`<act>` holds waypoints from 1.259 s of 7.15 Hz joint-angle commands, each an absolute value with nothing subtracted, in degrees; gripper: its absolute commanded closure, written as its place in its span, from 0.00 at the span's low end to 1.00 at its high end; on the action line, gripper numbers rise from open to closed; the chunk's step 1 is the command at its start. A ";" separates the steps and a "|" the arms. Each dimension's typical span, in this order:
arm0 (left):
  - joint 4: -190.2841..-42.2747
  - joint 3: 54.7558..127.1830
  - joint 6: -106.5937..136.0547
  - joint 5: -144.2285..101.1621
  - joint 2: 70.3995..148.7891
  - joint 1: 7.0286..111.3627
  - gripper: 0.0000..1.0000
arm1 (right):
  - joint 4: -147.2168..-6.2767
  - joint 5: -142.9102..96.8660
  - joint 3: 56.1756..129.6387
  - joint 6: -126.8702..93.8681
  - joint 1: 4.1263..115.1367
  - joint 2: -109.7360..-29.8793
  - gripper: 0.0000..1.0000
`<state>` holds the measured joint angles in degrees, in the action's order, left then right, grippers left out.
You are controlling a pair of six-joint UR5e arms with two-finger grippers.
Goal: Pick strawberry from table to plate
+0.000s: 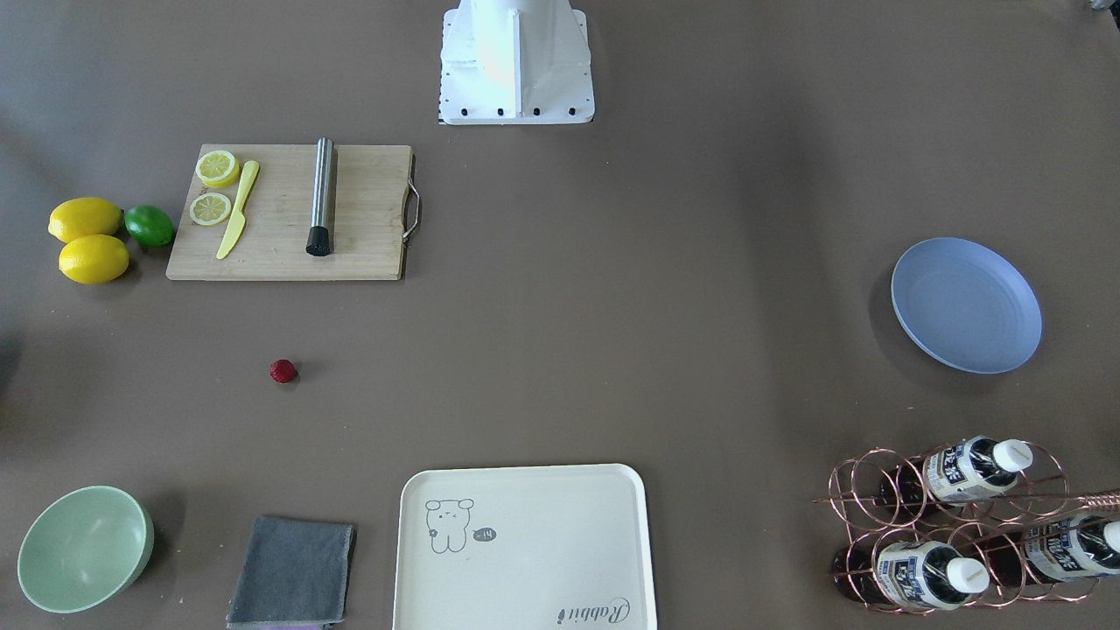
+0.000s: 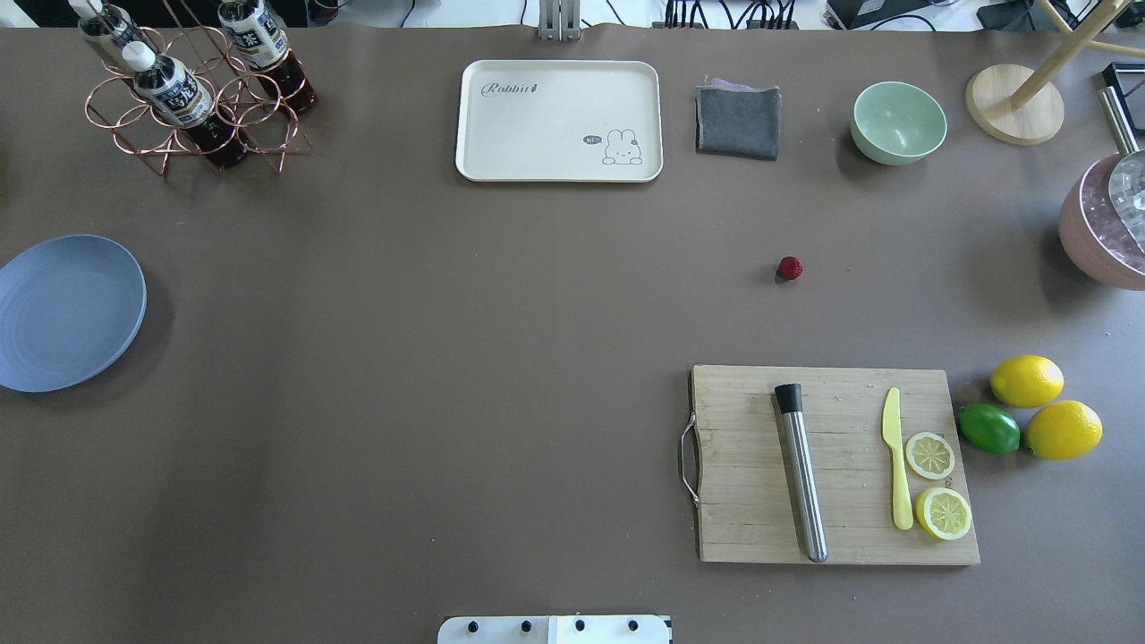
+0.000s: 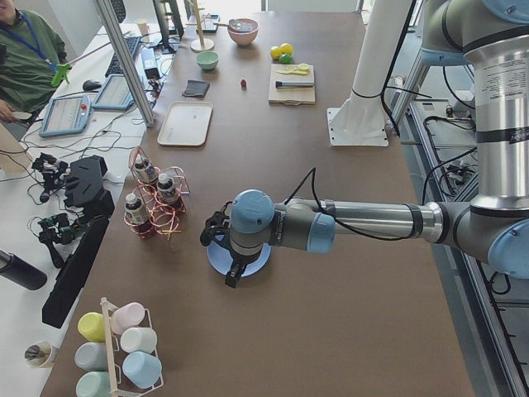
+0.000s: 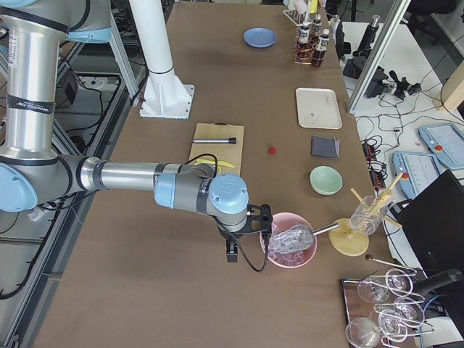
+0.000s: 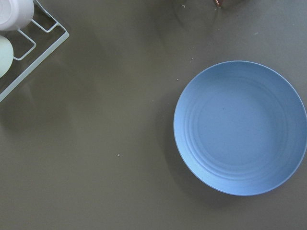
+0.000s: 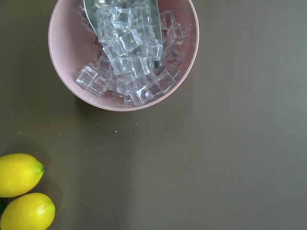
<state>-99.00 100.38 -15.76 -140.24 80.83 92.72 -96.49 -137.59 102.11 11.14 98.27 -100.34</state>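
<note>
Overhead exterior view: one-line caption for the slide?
Strawberry sits on the table just past the cutting board; the empty plate lies at the far left edge.

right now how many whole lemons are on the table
2. The far lemon and the near lemon lie beside the lime, off the end of the cutting board. None seems hidden.

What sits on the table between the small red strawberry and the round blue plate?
Nothing: in the overhead view, only bare brown table separates the small red strawberry from the round blue-grey plate.
</note>
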 commanded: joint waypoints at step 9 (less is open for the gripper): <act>-143.76 73.48 20.94 -135.00 87.54 76.49 0.02 | -96.50 -138.69 102.92 10.81 98.26 -100.11 0.00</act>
<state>-138.71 74.89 14.43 -136.35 87.09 80.06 -96.47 -138.71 102.92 10.81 98.26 -100.11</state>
